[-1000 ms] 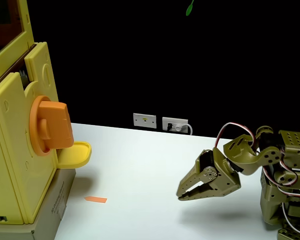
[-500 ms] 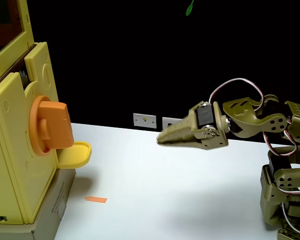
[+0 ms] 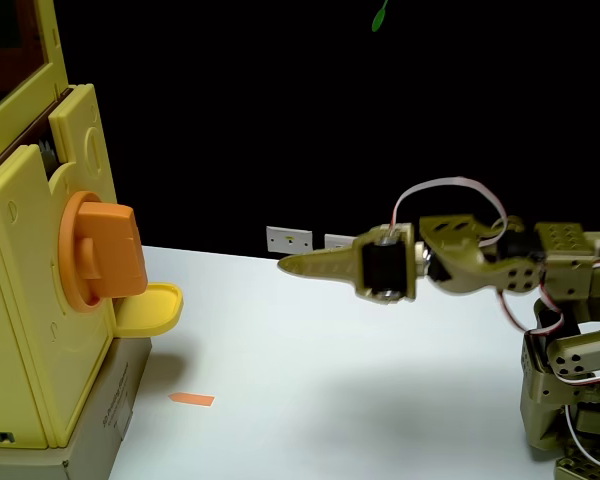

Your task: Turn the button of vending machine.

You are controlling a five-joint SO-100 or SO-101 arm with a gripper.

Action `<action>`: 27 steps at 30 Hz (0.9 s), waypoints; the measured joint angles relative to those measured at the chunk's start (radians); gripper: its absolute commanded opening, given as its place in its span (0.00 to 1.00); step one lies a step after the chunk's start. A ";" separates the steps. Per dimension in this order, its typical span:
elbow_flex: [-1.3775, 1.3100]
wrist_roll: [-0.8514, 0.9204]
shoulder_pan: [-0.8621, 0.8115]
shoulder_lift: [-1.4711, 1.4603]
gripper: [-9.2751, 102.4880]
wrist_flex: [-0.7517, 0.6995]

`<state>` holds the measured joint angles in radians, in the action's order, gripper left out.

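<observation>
From where I stand the job has barely begun: the olive-green arm (image 3: 540, 270) reaches out level from the right side of the frame, and its gripper (image 3: 285, 265) points leftward in mid-air, about the centre of the picture, with a wide stretch of bare white table (image 3: 310, 370) between it and the machine. Seen edge-on like this, the fingers look pressed together into one tapering point, with nothing held; I would call it closed, or very nearly so. The vending machine (image 3: 30, 300) fills the left edge, a pale-yellow plastic box standing on a low greyish base (image 3: 110, 420), with a reddish window frame (image 3: 20, 45) in the upper left corner. The button (image 3: 100, 250), an orange disc with a thick flat bar jutting from its middle, sits on the side of the machine that faces the arm, and its bar stands upright. Just below it is the small yellow rounded tray (image 3: 150, 308), and a little orange slip (image 3: 192, 399) lies on the table nearby. Nothing touches the knob yet, so I judge the whole turn is left to do: close the gap, open up, take hold of the bar and twist it. The gripper is at roughly the knob's height.
</observation>
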<state>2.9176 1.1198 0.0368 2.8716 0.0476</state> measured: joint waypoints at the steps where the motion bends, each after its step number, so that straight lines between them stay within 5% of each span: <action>1: 0.018 0.021 -0.015 -0.008 0.08 0.055; 17: 0.201 0.161 -0.097 -0.179 0.13 0.574; 27: 0.035 0.230 -0.106 -0.391 0.34 0.476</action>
<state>2.9529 1.3499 -0.0690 2.4804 0.5231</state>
